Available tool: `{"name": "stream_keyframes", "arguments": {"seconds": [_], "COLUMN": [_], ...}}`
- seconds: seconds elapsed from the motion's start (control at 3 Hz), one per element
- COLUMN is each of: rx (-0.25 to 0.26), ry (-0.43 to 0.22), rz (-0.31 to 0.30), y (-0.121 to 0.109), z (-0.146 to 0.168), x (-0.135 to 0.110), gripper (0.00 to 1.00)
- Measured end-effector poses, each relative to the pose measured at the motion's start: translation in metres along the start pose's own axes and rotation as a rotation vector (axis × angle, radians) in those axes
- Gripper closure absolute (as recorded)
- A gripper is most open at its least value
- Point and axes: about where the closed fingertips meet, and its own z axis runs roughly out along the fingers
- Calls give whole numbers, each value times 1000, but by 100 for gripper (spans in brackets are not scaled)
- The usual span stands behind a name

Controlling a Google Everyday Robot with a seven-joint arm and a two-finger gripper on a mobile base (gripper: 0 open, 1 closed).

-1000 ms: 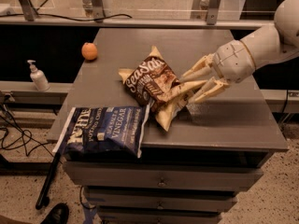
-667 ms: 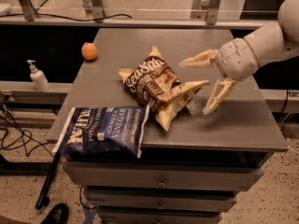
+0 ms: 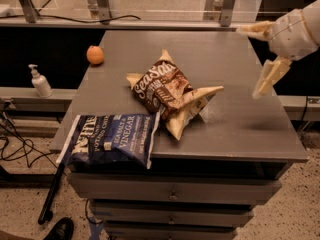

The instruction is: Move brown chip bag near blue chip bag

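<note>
The brown chip bag lies crinkled in the middle of the grey table, its lower left corner touching the blue chip bag. The blue chip bag lies flat at the table's front left corner, hanging slightly over the edge. My gripper is at the right edge of the view, raised above the table's right side and well clear of the brown bag. Its cream fingers are spread apart and hold nothing.
A small orange fruit sits at the table's far left. A white pump bottle stands on a ledge left of the table. Cables lie on the floor at left. Metal posts stand behind the table. Drawers are below the tabletop.
My gripper has let go of the brown chip bag, opened, and pulled back up and to the right. The brown bag now rests on the table by the blue bag.
</note>
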Motion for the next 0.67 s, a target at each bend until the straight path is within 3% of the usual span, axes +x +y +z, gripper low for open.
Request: {"name": "stream_keyframes", "arguments": {"seconds": [0.33, 0.67], "rx": [188, 197], "ry": [238, 280], "rz": [84, 103], "y": [-40, -40], "z": [-66, -71], "x": [46, 60], "gripper": [0, 0]}}
